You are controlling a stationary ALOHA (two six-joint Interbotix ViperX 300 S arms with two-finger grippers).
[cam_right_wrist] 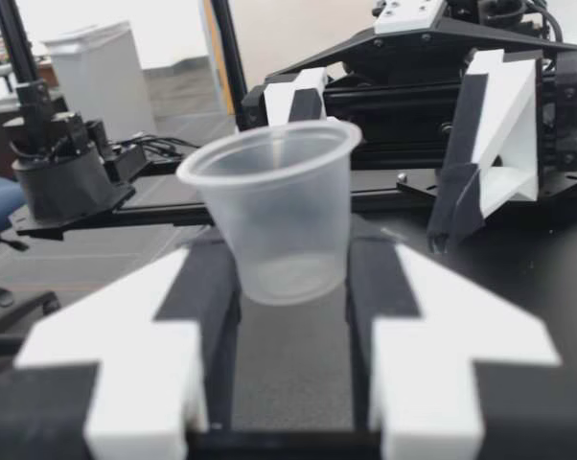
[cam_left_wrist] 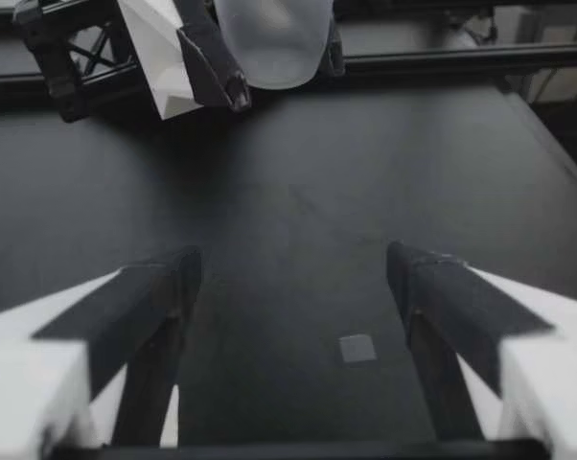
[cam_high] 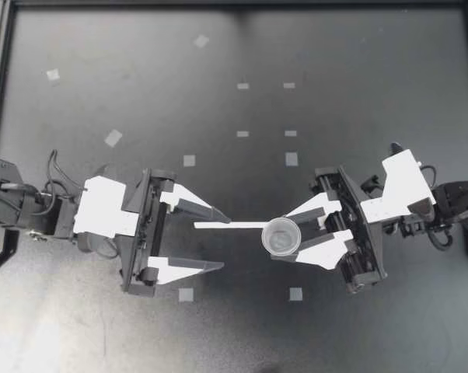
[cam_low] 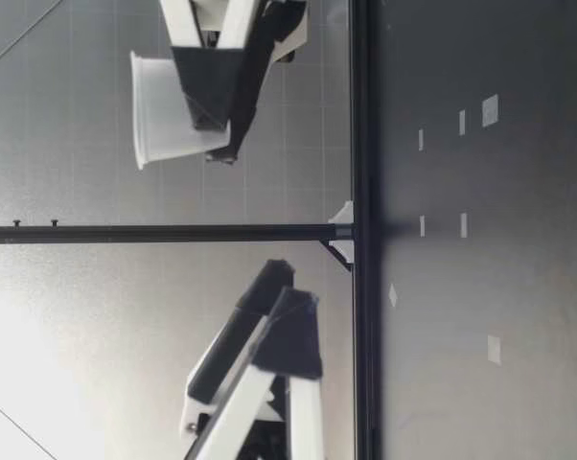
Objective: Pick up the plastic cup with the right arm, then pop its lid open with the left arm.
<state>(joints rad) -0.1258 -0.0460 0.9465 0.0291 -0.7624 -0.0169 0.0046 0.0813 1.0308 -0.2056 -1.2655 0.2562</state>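
The right gripper [cam_high: 279, 237] is found clamped on a plastic cup [cam_high: 281, 236], with both fingers pressed against its lower wall from two sides. The cup is held upright, mouth up and clear of the table [cam_high: 358, 93], as the low view confirms; it appears empty. It is judged light, thin-walled and easily crushed, and its smooth, tapered wall could slip in a loose grip. The stiffer band under the rim, or the base, is judged the better place for a hold. Just ahead of the right fingertips, down on the table, a white strip [cam_high: 234, 224] is noted lying flat. Its far end lies well below one fingertip of the left gripper [cam_high: 224, 243]; there is no contact. The left gripper is recorded as spread wide and empty, facing the cup. Small pale tape marks [cam_high: 291, 159] are scattered beyond both grippers. Nothing is seen standing between the two grippers
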